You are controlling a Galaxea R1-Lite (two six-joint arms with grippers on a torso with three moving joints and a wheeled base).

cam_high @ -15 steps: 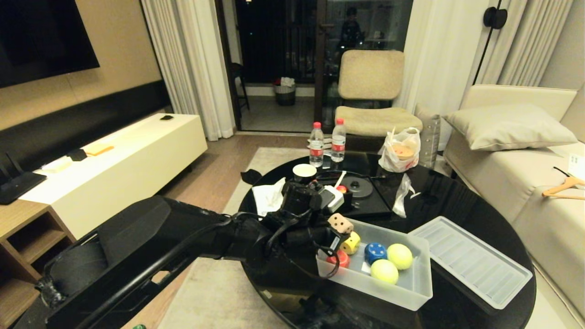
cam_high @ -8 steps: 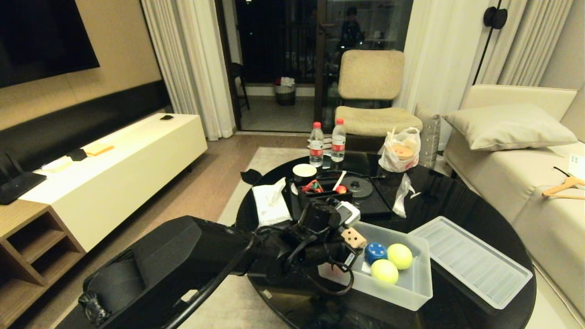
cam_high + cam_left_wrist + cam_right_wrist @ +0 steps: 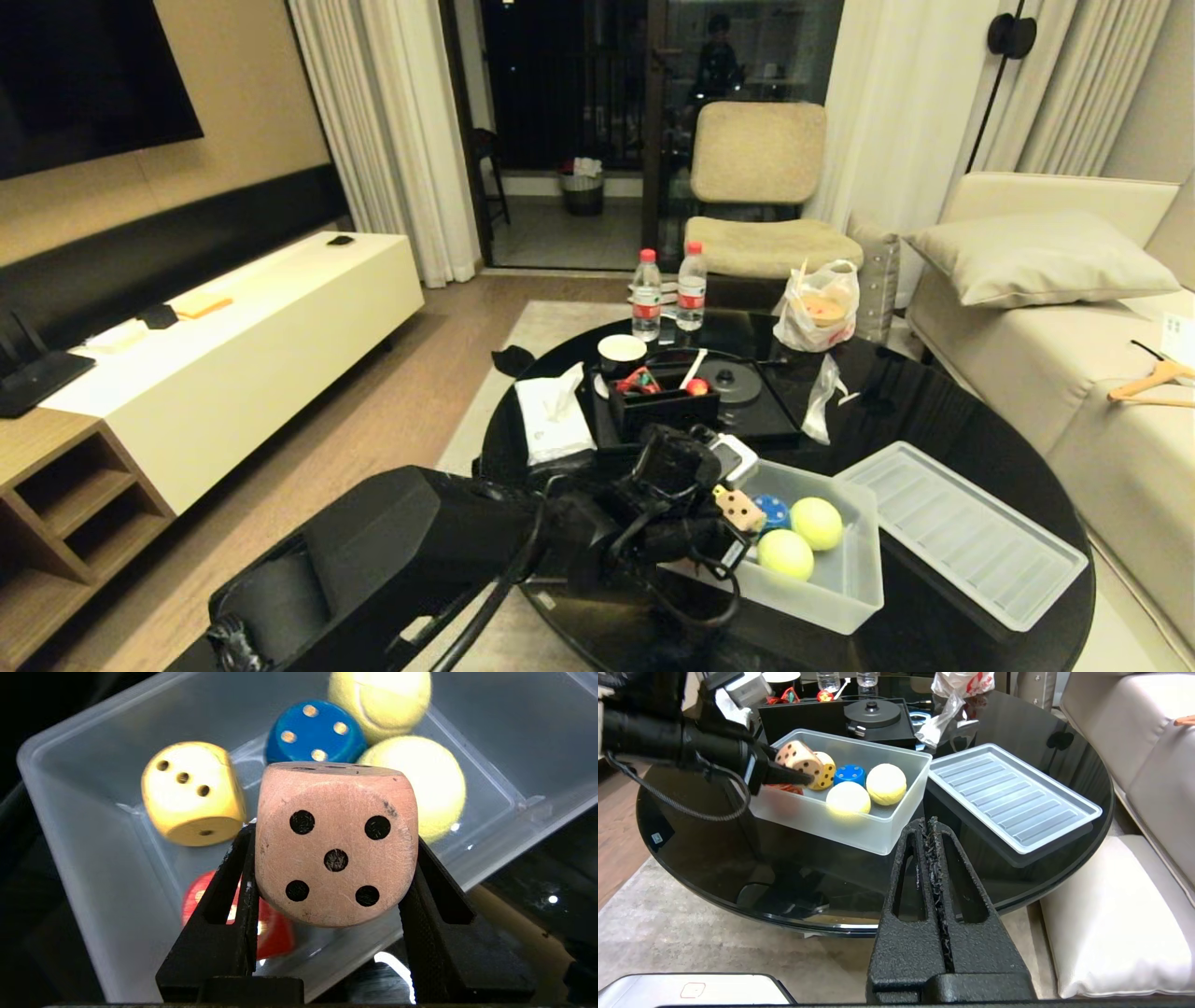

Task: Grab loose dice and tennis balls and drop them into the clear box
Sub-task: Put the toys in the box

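We note the left gripper (image 3: 334, 877) clamps the tan die (image 3: 335, 842) over the clear box (image 3: 864, 583), above its near-left end. Our left wrist view shows the yellow die (image 3: 191, 794), red die (image 3: 273, 933), blue die (image 3: 314, 732) and two tennis balls (image 3: 380, 697) inside; in the head view the arm hides the yellow and red. The right gripper (image 3: 933, 833), fingers pressed together, sits off the black table (image 3: 714, 858). Ribbed lid (image 3: 962, 532) lies beside the box.

dim warm indoor light | glare on glass table (image 3: 915, 411)
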